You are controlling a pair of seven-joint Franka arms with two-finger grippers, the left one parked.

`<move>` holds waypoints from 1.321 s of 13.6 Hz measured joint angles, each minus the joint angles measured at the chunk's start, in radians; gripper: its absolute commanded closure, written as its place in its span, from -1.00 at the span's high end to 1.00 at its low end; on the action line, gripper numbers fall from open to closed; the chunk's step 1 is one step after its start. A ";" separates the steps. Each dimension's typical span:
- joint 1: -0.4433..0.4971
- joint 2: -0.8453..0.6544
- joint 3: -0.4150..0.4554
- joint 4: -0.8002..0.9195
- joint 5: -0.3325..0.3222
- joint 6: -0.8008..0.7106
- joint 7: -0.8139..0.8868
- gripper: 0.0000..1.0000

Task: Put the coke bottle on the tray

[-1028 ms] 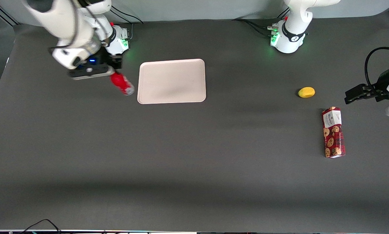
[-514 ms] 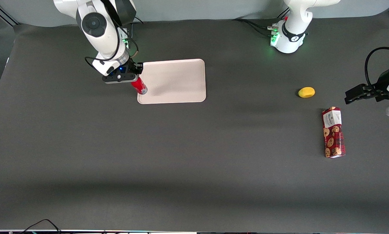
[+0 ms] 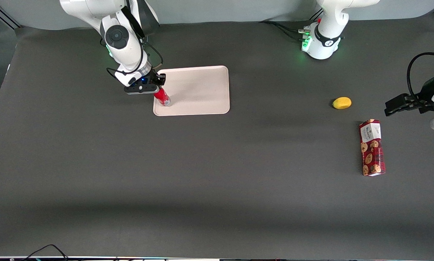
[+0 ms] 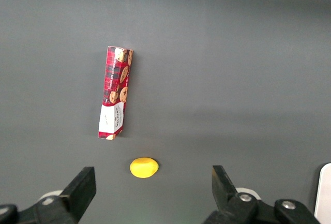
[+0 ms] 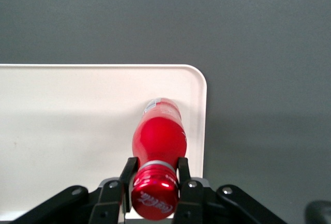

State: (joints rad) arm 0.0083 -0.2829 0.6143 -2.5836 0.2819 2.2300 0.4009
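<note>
My right gripper (image 3: 158, 91) (image 5: 155, 169) is shut on the neck of the coke bottle (image 3: 162, 97) (image 5: 159, 133), a slim red bottle with a red cap and a silver base. The bottle hangs upright, slightly tilted, over the corner of the pale pink-beige tray (image 3: 199, 90) (image 5: 62, 120) that lies nearest the working arm and the front camera. Its base is at or just above the tray floor, close to the rim; I cannot tell whether it touches.
A yellow lemon-like object (image 3: 341, 103) (image 4: 143, 167) and a red cookie box (image 3: 372, 147) (image 4: 115, 92) lie on the dark table toward the parked arm's end. The working arm's base stands just past the tray's back corner.
The right gripper carried the coke bottle from beside the tray, over its rim, and lowered it over the tray's corner. The bottle went from strongly tilted to nearly upright.
</note>
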 measured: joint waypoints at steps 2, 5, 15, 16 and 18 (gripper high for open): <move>0.000 0.000 0.010 -0.006 0.000 0.007 0.010 -0.44; 0.000 0.009 0.011 -0.016 0.001 0.023 0.019 -0.09; 0.000 0.011 0.010 0.023 0.002 0.008 0.077 1.00; -0.001 0.004 0.005 0.045 0.002 -0.015 0.078 1.00; -0.004 -0.029 -0.041 0.076 -0.014 -0.035 0.077 1.00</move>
State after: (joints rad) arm 0.0048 -0.3118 0.5732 -2.5075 0.2678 2.1950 0.4777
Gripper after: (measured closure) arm 0.000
